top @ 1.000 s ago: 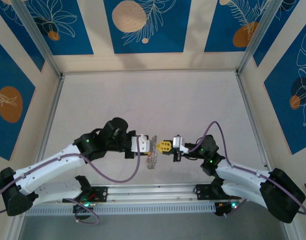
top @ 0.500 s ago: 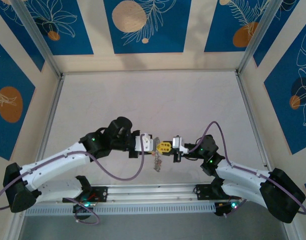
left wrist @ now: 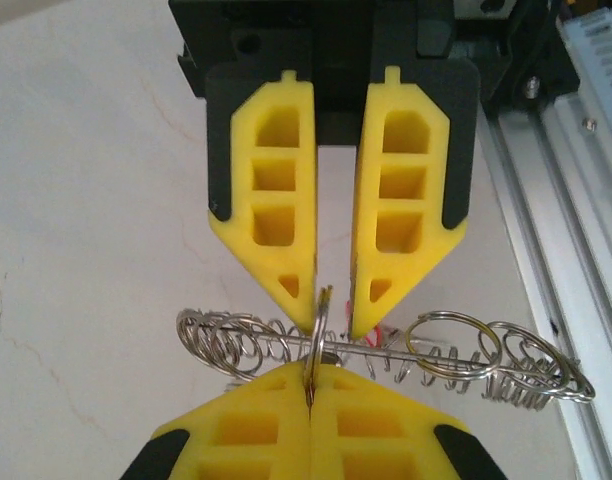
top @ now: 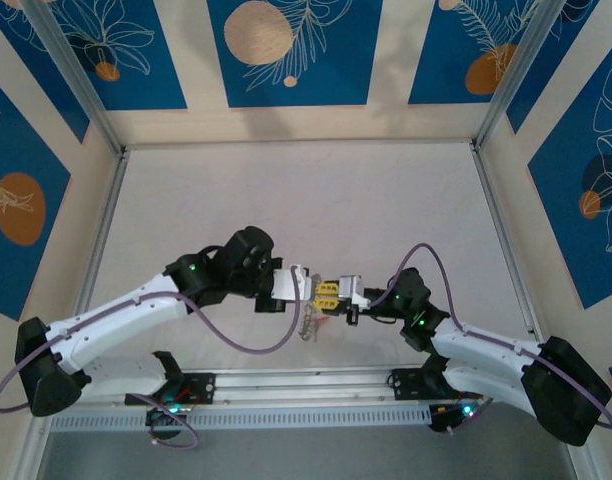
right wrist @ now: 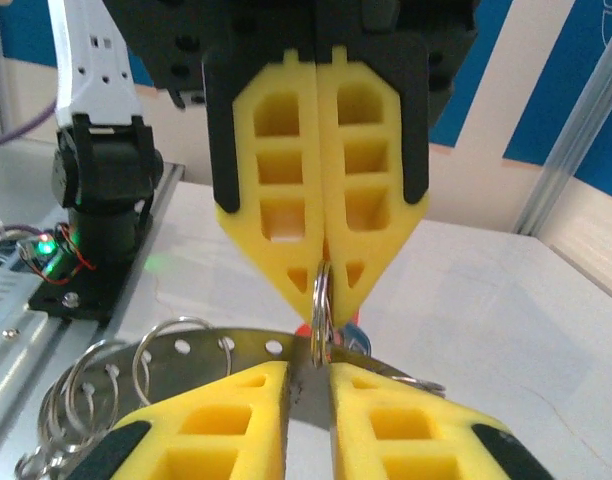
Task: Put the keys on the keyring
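**Left gripper pinches the keyring, right jaws stand slightly apart**

The two grippers meet tip to tip over the near middle of the table, just ahead of the rail that carries the arm bases.

The left gripper is closed. Its yellow fingers press together on the lower edge of the keyring, a thin silvery ring that stands upright and edge-on between the two sets of fingertips.

The right gripper has a narrow gap between its fingers. In the left wrist view the top of the ring lies against the tip of one finger only, so these jaws do not clamp it.

A flat metal strip with a row of holes runs crosswise through the ring. It carries a bunch of wire loops that spread out to both sides.

A small red key peeks out just behind the ring, mostly hidden.
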